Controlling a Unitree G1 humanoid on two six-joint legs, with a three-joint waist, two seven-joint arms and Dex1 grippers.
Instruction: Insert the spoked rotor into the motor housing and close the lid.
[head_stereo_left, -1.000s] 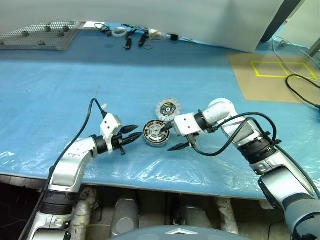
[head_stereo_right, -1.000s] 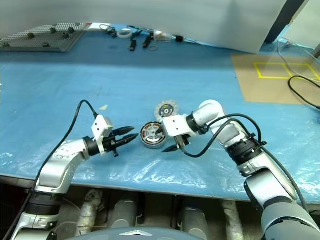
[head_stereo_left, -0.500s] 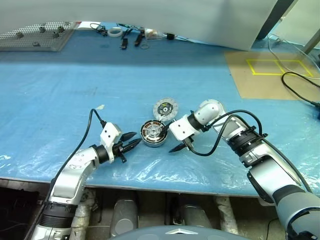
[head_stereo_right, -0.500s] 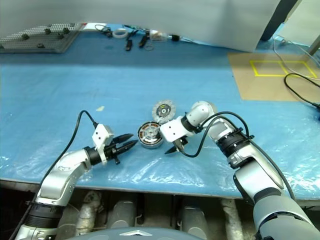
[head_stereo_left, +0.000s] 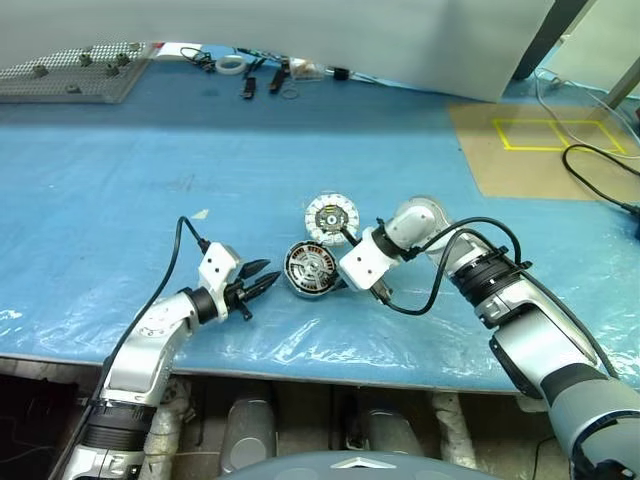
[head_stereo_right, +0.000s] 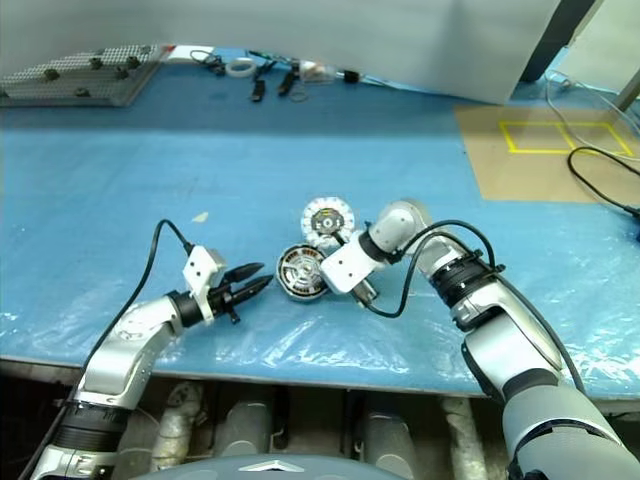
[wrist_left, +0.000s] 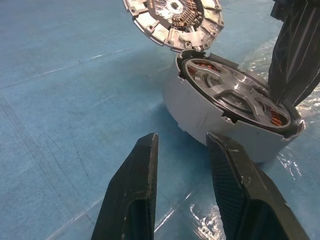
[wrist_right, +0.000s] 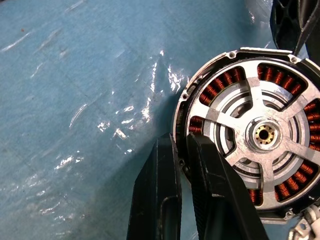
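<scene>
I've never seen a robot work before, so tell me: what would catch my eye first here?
Probably the motor housing, a round metal ring packed with copper windings, sitting on the blue table with the spoked rotor already inside it. The right pincer is pinched on its rim, while the left pincer waits beside it. Just behind lies the pale lid.

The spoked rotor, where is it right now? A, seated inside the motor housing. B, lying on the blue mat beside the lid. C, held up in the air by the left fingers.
A: the right wrist view shows the spoked rotor sitting inside the motor housing, copper windings visible between its spokes.
</scene>
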